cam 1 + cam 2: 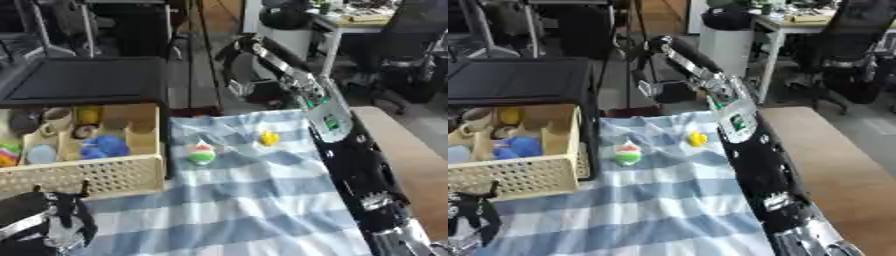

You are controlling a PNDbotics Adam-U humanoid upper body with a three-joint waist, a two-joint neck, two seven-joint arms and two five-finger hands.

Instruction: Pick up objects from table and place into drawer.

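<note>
Green-and-white toy [201, 153]: sitting upright on the checked cloth, well apart from any fingers.
Yellow toy [269, 137]: lying just beyond it.
Drawer [87, 175]: standing open, cream, holding small toys.

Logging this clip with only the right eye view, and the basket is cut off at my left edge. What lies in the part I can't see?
Observer: The pale blue patch at your edge is a whole round thing, left of the darker blue thing in the basket.
Operator: Anything further left?
Observer: A green and orange thing, at the left eye view's very edge.
Operator: And the left hand?
Observer: The left hand shows more fully, in front of the basket.
</note>
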